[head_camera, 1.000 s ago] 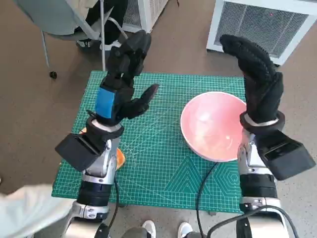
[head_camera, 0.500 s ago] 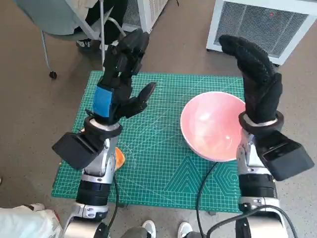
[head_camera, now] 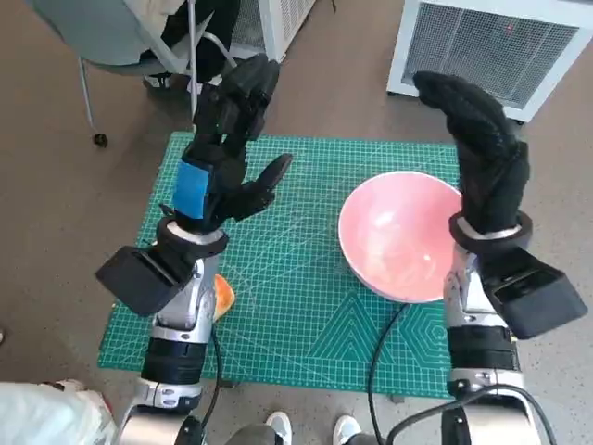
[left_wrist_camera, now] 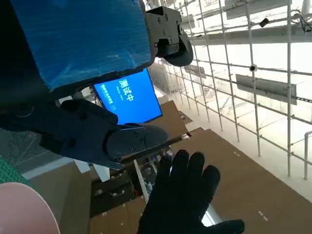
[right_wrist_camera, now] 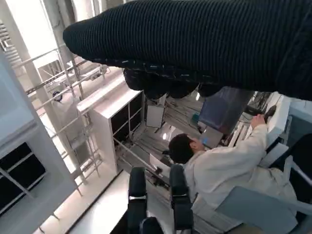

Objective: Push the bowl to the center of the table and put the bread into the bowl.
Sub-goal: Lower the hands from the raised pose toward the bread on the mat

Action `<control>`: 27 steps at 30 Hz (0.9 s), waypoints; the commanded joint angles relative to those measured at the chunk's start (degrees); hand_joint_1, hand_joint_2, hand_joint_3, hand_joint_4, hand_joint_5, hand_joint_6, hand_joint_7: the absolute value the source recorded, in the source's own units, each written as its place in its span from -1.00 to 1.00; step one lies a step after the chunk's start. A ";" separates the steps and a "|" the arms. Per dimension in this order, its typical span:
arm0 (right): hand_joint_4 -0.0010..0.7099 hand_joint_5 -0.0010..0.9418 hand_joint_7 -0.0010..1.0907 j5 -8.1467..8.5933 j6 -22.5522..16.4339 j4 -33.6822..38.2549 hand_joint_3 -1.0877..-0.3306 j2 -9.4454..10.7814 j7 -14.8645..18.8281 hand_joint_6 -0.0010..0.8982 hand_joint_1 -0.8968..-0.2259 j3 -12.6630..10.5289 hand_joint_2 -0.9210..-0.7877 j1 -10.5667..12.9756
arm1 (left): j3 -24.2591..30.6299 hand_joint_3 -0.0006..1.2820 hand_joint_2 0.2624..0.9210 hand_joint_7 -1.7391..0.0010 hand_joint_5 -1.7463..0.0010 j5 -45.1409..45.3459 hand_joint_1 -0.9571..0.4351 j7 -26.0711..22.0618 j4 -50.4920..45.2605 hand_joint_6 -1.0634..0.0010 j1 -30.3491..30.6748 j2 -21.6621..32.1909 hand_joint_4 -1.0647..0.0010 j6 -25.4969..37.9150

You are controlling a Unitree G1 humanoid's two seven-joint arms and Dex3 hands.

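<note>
The pink bowl (head_camera: 400, 235) stands on the right half of the green cutting mat (head_camera: 287, 287); its rim also shows in the left wrist view (left_wrist_camera: 19, 207). An orange piece, the bread (head_camera: 223, 295), peeks out from under my left forearm near the mat's left front. My left hand (head_camera: 227, 153) is raised above the mat's left side, fingers spread, holding nothing. My right hand (head_camera: 482, 148) is raised upright just beyond the bowl's right rim, fingers straight, empty. The gloved right hand (left_wrist_camera: 183, 195) shows in the left wrist view.
A grey chair (head_camera: 120, 37) stands past the mat's far left corner. White slatted units (head_camera: 505, 42) stand beyond the far right. A seated person in white (right_wrist_camera: 229, 161) shows in the right wrist view. Shoe tips (head_camera: 278, 426) show at the table's front edge.
Both hands stay raised almost where they were. A pale cloth shape at the lower left edge has drawn back toward the corner.
</note>
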 commanded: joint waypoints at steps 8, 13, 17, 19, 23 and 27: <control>-0.07 -0.99 0.14 -3.74 -4.14 12.27 -0.37 -5.85 -9.71 -0.94 0.03 -7.92 -1.00 4.50 | 1.16 -0.30 1.00 0.22 0.96 -2.16 -0.11 -1.24 -0.26 1.00 1.10 0.63 0.60 -0.17; -0.03 -0.98 0.15 -6.32 -3.53 18.95 -0.38 -7.10 -16.59 -0.91 0.04 -9.51 -1.00 5.04 | 1.41 -0.31 1.00 0.22 0.97 -2.50 -0.11 -1.56 -0.04 1.00 1.09 0.47 0.61 -0.06; 0.00 -0.98 0.07 -6.61 -1.89 23.76 -0.38 -7.41 -19.73 -0.83 0.06 -10.19 -1.00 5.01 | 1.52 -0.31 1.00 0.22 0.97 -2.52 -0.11 -1.62 0.15 1.00 0.92 0.37 0.61 0.00; 0.01 -0.98 0.04 -5.78 -0.79 25.78 -0.39 -7.13 -19.90 -0.81 0.08 -10.71 -1.00 4.99 | 1.52 -0.31 1.00 0.22 0.97 -2.52 -0.11 -1.65 0.09 1.00 0.90 0.32 0.61 0.01; 0.01 -0.99 -0.09 -4.15 1.40 29.13 -0.39 -6.09 -18.95 -0.72 0.13 -11.69 -1.00 5.03 | 1.59 -0.31 1.00 0.22 0.97 -2.70 -0.11 -1.83 0.06 1.00 0.84 0.33 0.62 0.04; -0.02 -0.99 -0.25 -3.62 4.98 31.97 -0.40 -4.86 -18.20 -0.65 0.17 -12.11 -1.00 5.04 | 1.80 -0.31 1.00 0.22 0.97 -2.92 -0.10 -2.11 0.27 1.00 0.70 0.46 0.62 0.12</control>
